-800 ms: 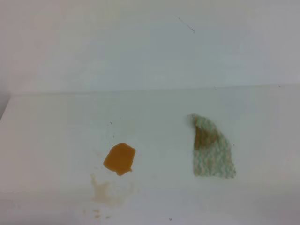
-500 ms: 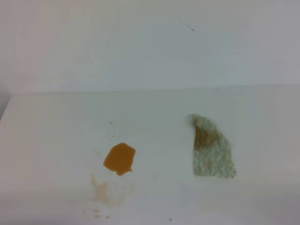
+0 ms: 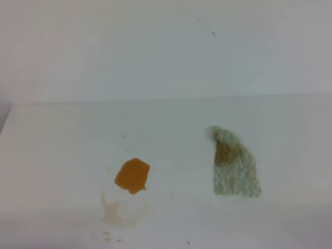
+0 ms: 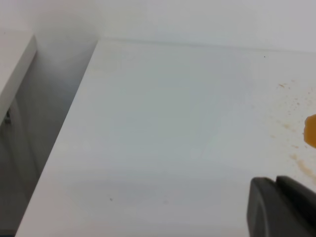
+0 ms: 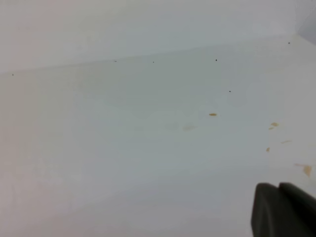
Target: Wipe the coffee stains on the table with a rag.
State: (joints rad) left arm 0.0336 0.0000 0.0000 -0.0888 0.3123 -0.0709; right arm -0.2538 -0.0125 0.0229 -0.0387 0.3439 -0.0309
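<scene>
All I see of my arms is a dark, matte, rounded-edged left claw (image 4: 281,207) and seemingly identical right claw (image 5: 284,210).

The coffee stains (image 3: 132,176) sit left of centre in the lower half of the high view: an orange-brown blot with an uneven edge, a paler tan smear just below it, and a few small specks near the bottom edge. The rag (image 3: 234,164) lies flat, well apart to the right, pale green and white with a brown-orange patch in its upper part; its top narrows to a point, perhaps folded. Both rest on the white table (image 3: 62,155).
</scene>
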